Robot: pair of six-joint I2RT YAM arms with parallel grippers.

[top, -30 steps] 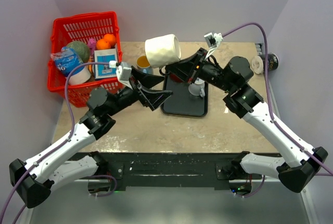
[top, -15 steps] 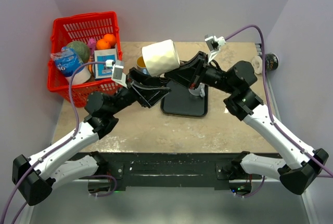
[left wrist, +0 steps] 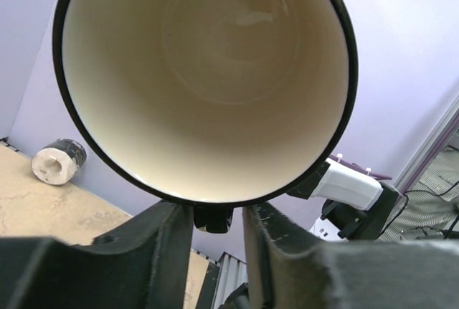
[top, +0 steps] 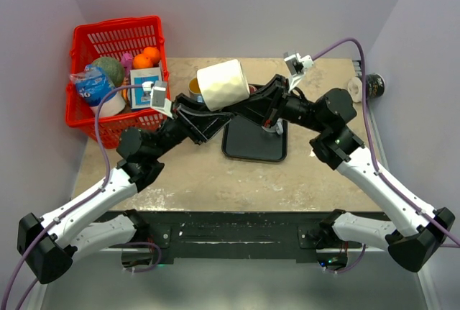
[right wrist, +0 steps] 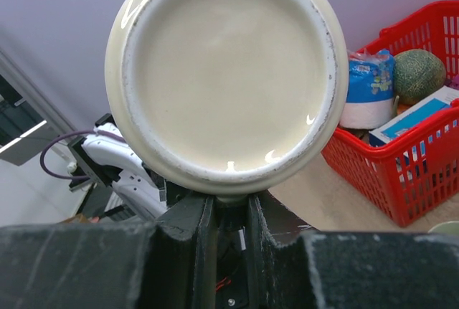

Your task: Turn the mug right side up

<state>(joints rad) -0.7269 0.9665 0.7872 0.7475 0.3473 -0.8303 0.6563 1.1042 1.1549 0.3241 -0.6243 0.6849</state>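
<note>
A beige stone-patterned desk between lilac walls carries a red plastic basket at its far left corner and a black flat tray in the middle, with open surface along the near edge. The cream ceramic mug hangs in the air over the tray's far left corner, its long axis about level, mouth toward the left arm, bottom toward the right. The right tool pinches it from below; the left tool stands narrow under the rim, and I cannot tell whether it grips.

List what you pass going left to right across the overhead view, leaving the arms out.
red basket → cream mug, held up in the air → white tape roll → dark can. The black tray and the yellow cup overlap the mug, so they are left out of the order.
</note>
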